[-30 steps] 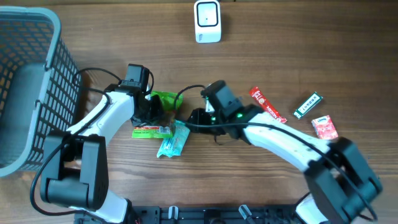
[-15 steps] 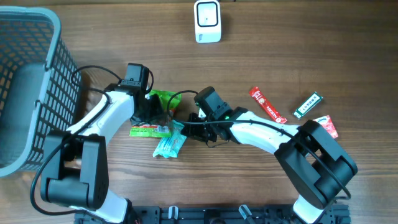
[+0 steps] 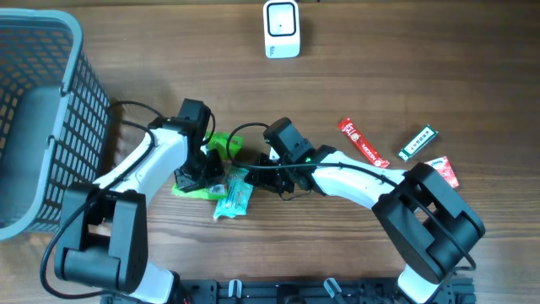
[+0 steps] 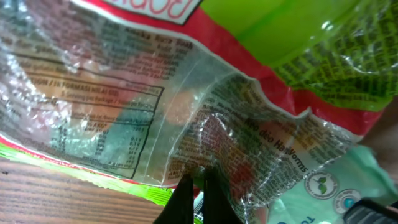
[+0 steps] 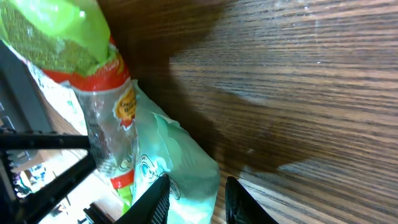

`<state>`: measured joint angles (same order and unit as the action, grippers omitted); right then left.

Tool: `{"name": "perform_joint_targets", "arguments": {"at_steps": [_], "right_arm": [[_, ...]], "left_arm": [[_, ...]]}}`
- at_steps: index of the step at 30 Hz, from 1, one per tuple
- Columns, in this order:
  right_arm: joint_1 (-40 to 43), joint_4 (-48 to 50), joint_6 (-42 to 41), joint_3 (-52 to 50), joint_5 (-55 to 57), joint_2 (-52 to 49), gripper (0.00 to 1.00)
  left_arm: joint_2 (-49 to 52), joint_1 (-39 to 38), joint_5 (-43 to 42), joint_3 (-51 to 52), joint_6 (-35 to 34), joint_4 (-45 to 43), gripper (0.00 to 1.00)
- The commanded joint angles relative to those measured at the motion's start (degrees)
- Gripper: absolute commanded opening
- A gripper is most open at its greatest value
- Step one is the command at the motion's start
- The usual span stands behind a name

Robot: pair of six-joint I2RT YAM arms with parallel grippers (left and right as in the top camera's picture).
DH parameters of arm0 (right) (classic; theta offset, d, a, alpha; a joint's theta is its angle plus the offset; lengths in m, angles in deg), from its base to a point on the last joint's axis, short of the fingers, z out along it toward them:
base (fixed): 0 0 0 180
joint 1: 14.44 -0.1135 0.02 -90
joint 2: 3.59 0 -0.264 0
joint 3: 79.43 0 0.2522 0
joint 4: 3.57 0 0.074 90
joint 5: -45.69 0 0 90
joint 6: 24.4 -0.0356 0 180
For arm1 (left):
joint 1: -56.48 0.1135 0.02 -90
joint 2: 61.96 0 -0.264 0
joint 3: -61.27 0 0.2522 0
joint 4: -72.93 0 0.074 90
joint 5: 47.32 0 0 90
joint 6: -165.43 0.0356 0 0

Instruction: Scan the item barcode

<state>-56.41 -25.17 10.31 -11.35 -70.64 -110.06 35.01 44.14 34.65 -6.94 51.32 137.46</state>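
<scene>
Dark brown wood-grain table (image 3: 439, 59) filling the whole overhead view, even soft light, pale sheen on the grain.

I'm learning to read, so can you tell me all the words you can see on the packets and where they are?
"FORMASI NILAI GI": table heading on the clear snack bag, ends cut off.
"Worms": on the same bag's crinkled film; the words before it are unclear.
Red letters at that bag's top: upside down, cut off, unreadable.
Print on the mint packet, red stick, green-black packet and red pouch: too small.
</scene>
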Motion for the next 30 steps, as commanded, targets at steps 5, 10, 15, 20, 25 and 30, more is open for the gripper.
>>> {"name": "perform_joint_targets", "arguments": {"at_steps": [5,10,15,20,25,30], "right_arm": [[-0.24,-0.15,-0.17,-0.46,0.63,-1.33,0.35],[-0.22,-0.15,-0.2,-0.46,0.63,-1.33,0.36],[-0.22,-0.28,-0.2,-0.46,0.63,-1.33,0.37],[-0.24,-0.35,-0.2,-0.46,0.39,-1.33,0.37],[-0.22,-0.39,-0.22,-0.46,0.15,-1.33,0.37],[-0.22,-0.59,-0.17,-0.44,-0.76,-1.33,0.37]], "left_arm": [[-0.15,0.13,-0.9,-1.05,4.42,3.56,0.04],[-3.91,0.39,-0.85,-8.44,4.15,7.69,0.04],[-6.97,0.0,-1.14,-9.94,1.11,11.8,0.04],[-5.73,-2.91,-1.81,-3.87,-0.59,9.25,0.04],[-5.33,-5.77,-6.38,1.86,-0.81,4.61,0.04],[-5.33,-6.91,-6.29,7.37,-3.87,-2.86,0.04]]}}
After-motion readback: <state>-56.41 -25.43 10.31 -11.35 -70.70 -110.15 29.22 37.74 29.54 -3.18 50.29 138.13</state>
